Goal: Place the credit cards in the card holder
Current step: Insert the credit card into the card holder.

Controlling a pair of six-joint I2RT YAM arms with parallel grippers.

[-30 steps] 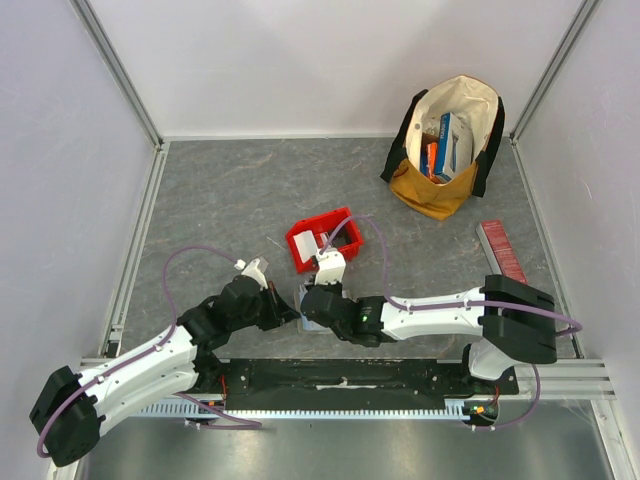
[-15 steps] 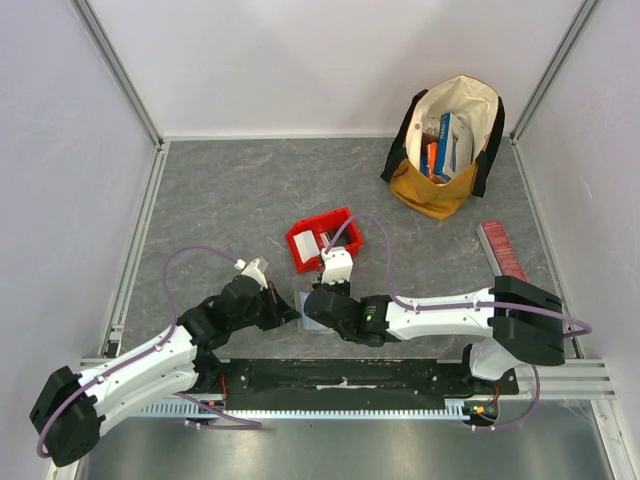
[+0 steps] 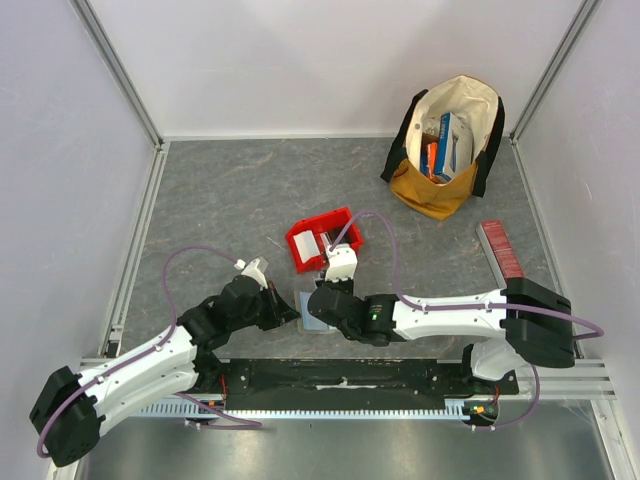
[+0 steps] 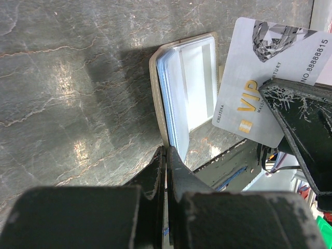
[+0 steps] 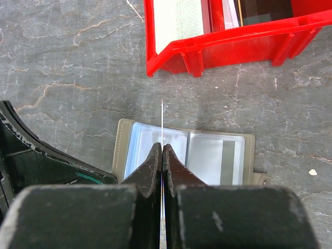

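Pinching a white credit card (image 5: 162, 116) between pressed-together fingers, the right gripper (image 5: 162, 148) holds it on edge, so that from its own wrist camera the card shows only as a thin pale line rising past the fingertips. From the left wrist the same card (image 4: 259, 72) shows its face, with gold "VIP" lettering and a number along one side, and a black finger (image 4: 303, 124) of the right gripper covers its lower corner. The card hangs directly over the card holder (image 5: 218, 155), which lies open and flat on the grey table (image 3: 230, 200), its clear sleeve pockets facing up. The card's line falls above the left-hand pocket, near the fold. Whether the card's lower edge touches the sleeve cannot be told.

The left gripper (image 4: 166, 153) is also closed, its tips meeting on the near corner of the card holder (image 4: 192, 83), clamped on the edge of its cover or a sleeve; which layer cannot be told. In the overhead view the two grippers meet nose to nose over the holder (image 3: 307, 318), close to the arms' bases.

Just beyond the holder stands a red bin (image 5: 228, 46), apart from it, with another pale card (image 5: 176, 18) lying inside. Well off to the far right sits a tan and cream bag (image 3: 445, 190) holding upright colourful boxes (image 3: 447, 140), and a long red ribbed box (image 3: 503, 250) lies near the right wall.
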